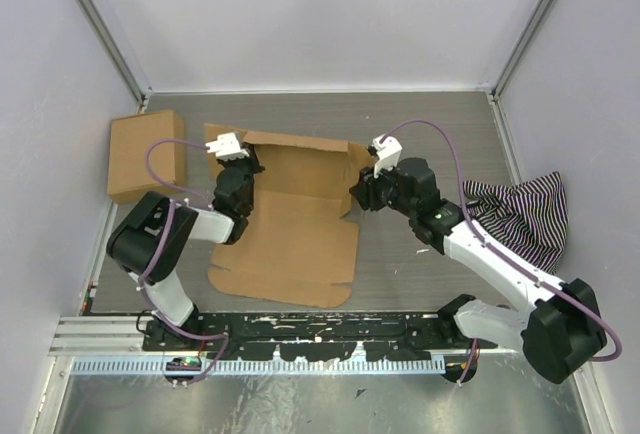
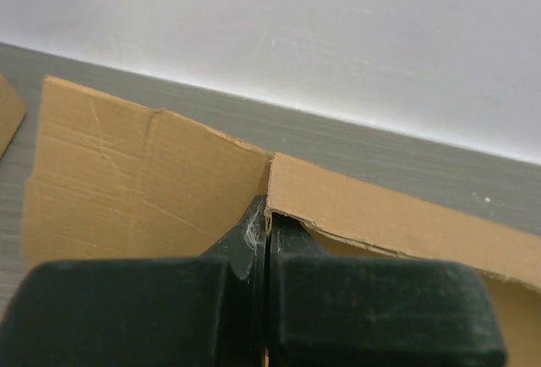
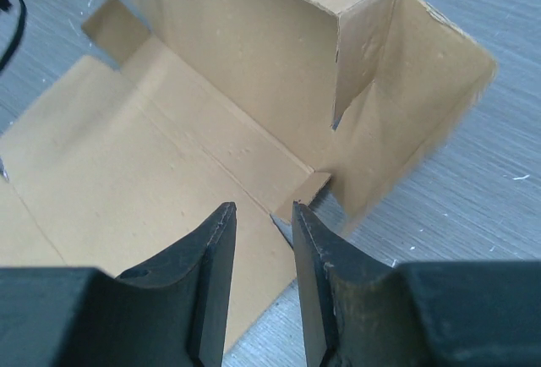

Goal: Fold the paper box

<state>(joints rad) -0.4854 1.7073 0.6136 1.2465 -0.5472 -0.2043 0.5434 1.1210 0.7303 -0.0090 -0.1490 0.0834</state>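
Overhead, the paper box (image 1: 290, 229) lay mid-desk (image 1: 400, 274) as a half-formed sheet, its base flat and its back wall (image 1: 300, 144) raised. The left fingers (image 1: 247, 164) sat at its far left corner and the right fingers (image 1: 358, 194) at its right edge, likely so each arm could steady one end. A ready-made box (image 1: 145, 154) stood apart at far left; a striped cloth (image 1: 520, 214) lay to the right.

Left wrist view: the left fingers (image 2: 169, 308) were pressed shut, tips at the seam where the back wall (image 2: 380, 215) met the left side flap (image 2: 135, 172), probably propping that corner. Whether cardboard was pinched could not be told.

Right wrist view: the right fingers (image 3: 211, 274) stood partly apart, holding nothing, aimed at a small tab (image 3: 306, 189) beside the standing right side flap (image 3: 414, 105), seemingly to tuck it.
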